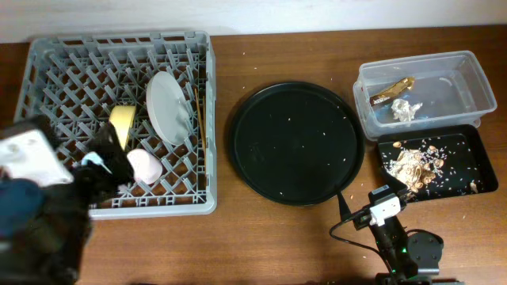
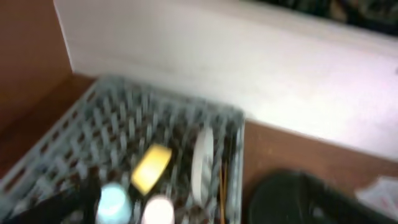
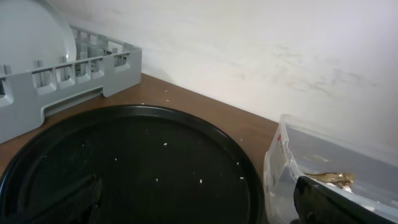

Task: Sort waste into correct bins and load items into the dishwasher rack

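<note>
My right gripper (image 3: 205,210) hangs wide open and empty by the near edge, and my left gripper (image 1: 111,168), high over the rack (image 1: 47,71) and clear of the blue cup (image 2: 114,202), is wide open and empty too.

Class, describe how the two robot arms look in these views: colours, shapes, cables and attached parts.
Both arms are mostly black. The right arm is slim, with a small white box near its wrist and a thin black cable looping beside it. The left arm is blurred: a bulky dark shape with a larger white block. In the right wrist view, its fingers look black.
</note>
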